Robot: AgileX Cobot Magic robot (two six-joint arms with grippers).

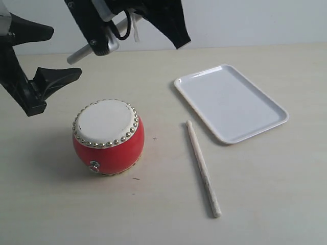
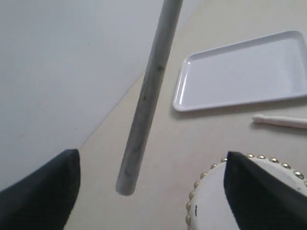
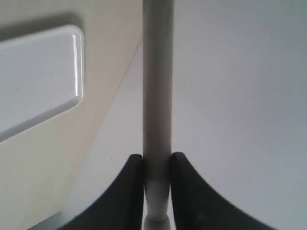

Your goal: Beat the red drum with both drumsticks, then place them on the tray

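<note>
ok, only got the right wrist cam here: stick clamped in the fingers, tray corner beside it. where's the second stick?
Observer: The second stick lies flat on the table, between the drum and the tray, touching neither.
Operator: Left arm holding anything?
Observer: No. The left fingers are wide open and empty, near the drum.
Operator: Anything on the tray?
Observer: Nothing; the tray is bare.
</note>
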